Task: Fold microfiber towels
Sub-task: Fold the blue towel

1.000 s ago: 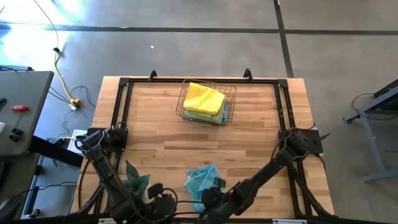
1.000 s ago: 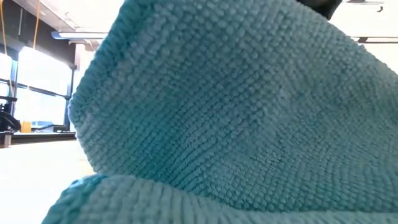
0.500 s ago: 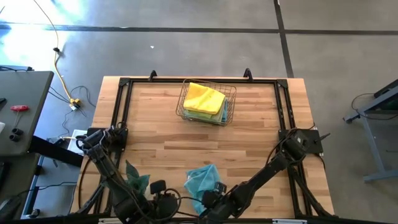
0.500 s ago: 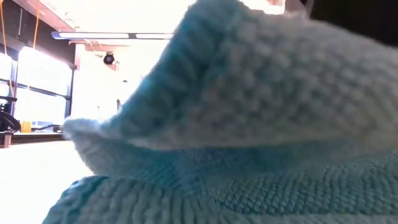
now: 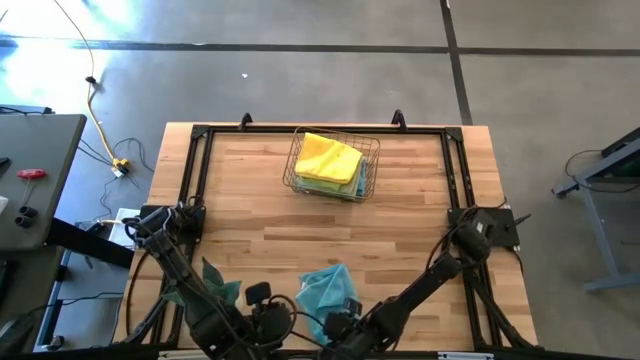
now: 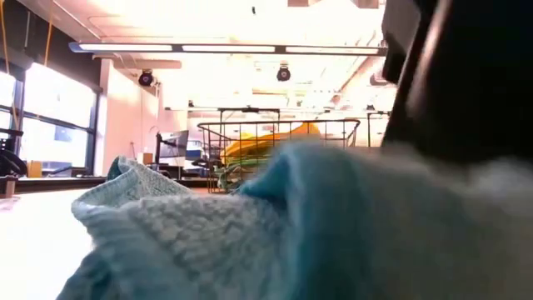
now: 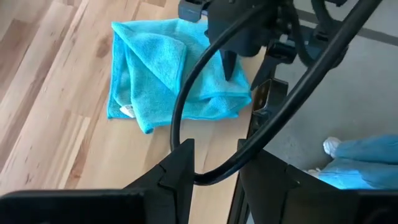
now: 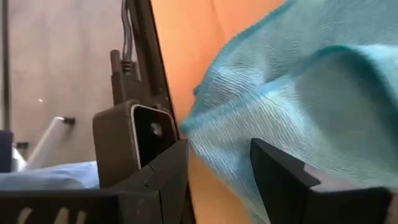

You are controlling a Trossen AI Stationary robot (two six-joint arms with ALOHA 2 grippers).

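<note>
1. Towel in light blue (image 5: 322,290), loosely folded, lies on my wooden table (image 5: 400,200) at the near edge, close to the low camera.
2. Dark wire basket (image 5: 372,172) stands at the far middle, holding a yellow towel (image 5: 328,157) atop other folded ones.
3. My right gripper (image 8: 214,165) hangs over the blue towel's near edge, jaws apart, gripping nothing.
4. My left gripper (image 7: 214,165) hovers beside it, jaws parted and empty.

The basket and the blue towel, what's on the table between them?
Nothing: in the high view only bare wood lies between the basket and the blue towel.
</note>
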